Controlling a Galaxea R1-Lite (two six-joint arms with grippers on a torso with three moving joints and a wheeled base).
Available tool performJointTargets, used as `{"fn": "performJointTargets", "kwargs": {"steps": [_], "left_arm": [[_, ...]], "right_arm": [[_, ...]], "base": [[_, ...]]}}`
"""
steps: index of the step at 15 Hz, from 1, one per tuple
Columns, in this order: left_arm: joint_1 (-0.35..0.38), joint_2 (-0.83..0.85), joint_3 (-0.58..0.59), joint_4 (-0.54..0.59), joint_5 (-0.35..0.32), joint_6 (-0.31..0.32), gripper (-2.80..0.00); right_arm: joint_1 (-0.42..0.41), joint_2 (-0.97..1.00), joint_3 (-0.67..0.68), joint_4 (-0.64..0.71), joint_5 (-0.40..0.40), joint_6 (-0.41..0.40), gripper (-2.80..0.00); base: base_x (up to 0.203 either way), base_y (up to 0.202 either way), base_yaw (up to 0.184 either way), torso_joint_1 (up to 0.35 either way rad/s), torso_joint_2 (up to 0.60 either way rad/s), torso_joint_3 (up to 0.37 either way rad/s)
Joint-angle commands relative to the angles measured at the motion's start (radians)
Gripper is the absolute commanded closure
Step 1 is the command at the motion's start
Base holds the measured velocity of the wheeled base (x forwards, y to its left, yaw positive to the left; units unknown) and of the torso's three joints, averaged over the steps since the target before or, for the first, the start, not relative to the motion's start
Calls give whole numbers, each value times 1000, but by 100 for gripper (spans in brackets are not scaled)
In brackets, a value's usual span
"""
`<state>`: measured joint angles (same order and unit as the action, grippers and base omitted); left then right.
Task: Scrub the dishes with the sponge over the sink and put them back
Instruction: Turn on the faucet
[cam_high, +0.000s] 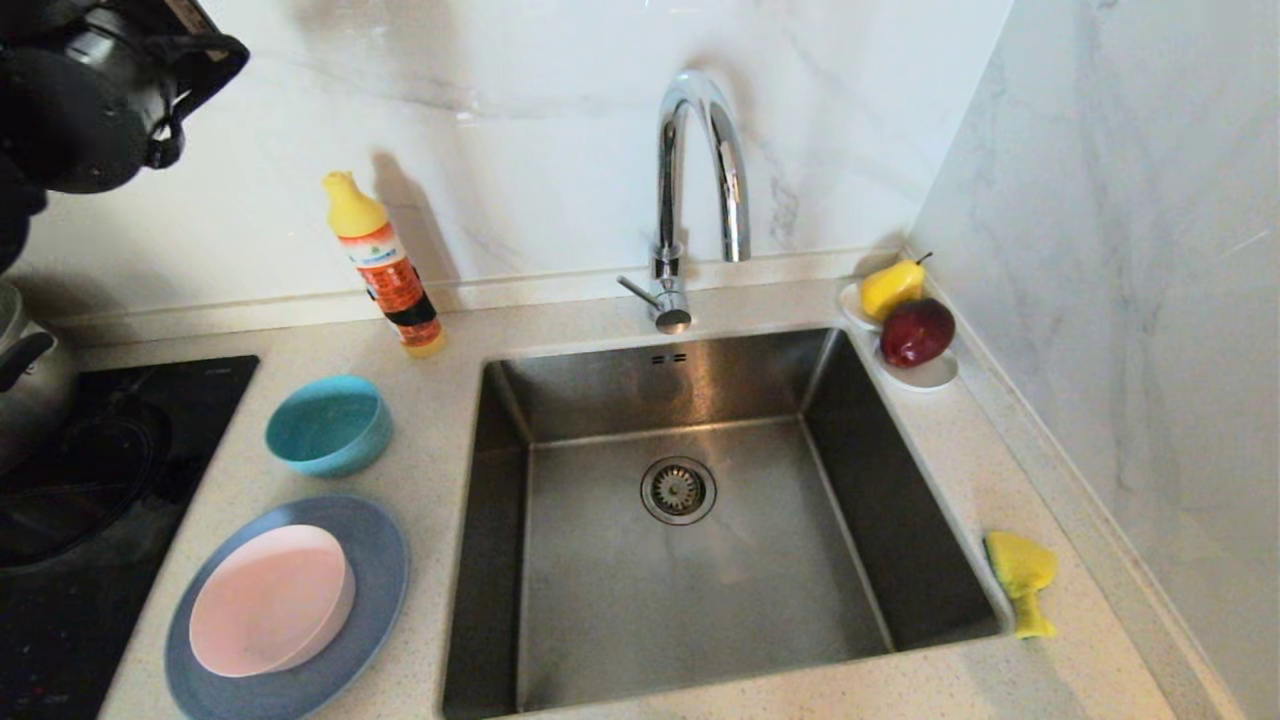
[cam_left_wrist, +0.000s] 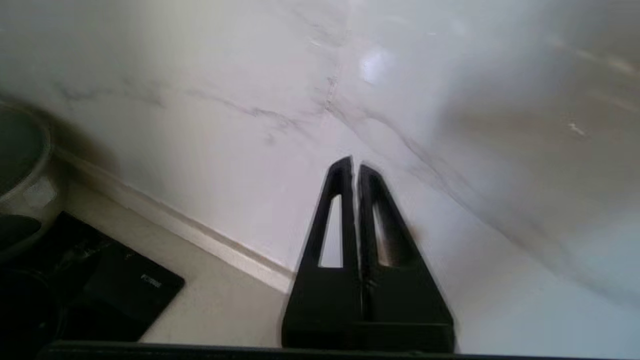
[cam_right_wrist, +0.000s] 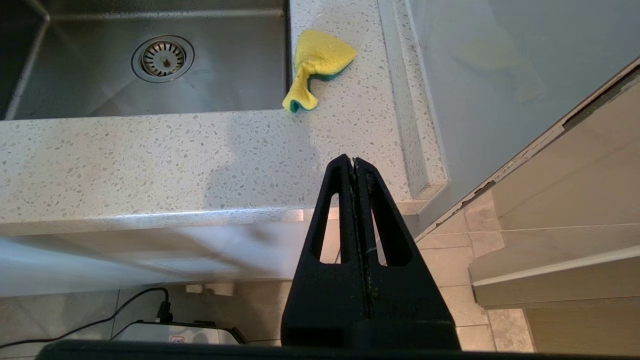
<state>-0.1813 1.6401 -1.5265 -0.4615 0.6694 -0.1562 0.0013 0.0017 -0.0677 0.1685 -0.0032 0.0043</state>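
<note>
The grey-blue plate (cam_high: 375, 590) lies on the counter left of the sink (cam_high: 600, 600), with the pale pink bowl (cam_high: 270, 600) resting in it. Behind them stands the teal bowl (cam_high: 328, 425). The yellow sponge (cam_high: 1020, 575) (cam_right_wrist: 317, 62), green underneath, lies crumpled on the counter at the sink's right rim. My left arm (cam_high: 90, 90) is raised at the far left, above the hob. The left gripper (cam_left_wrist: 356, 165) is shut and empty, pointing at the marble wall. My right gripper (cam_right_wrist: 353, 161) is shut and empty, parked low before the counter's front edge, short of the sponge.
A chrome faucet (cam_high: 695, 170) arches over the sink's back rim. An orange soap bottle (cam_high: 385, 265) stands behind the teal bowl. A white dish (cam_high: 925, 372) with a pear and an apple sits in the back right corner. A black hob (cam_high: 90, 480) and pot (cam_high: 30, 370) fill the left.
</note>
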Motion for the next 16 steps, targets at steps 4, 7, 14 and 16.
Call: {"fn": "performJointTargets", "kwargs": {"steps": [4,7,14,16], "left_arm": [[-15,-281,142,322,-529,-18,0],[-116,-230,144,396,-628,-43,0],[-170,62,4,383,-913,-218,0],[-169,138,-17,353,-981,-260,0]], "right_arm": [[0,0,0,2,0,0,0],[0,0,0,2,-1,0,0],[0,0,0,1,0,0,0],[0,0,0,1,0,0,0]], "base": [[0,0,0,0,0,0],[0,0,0,0,0,0],[0,0,0,0,0,0],[0,0,0,0,0,0]]}}
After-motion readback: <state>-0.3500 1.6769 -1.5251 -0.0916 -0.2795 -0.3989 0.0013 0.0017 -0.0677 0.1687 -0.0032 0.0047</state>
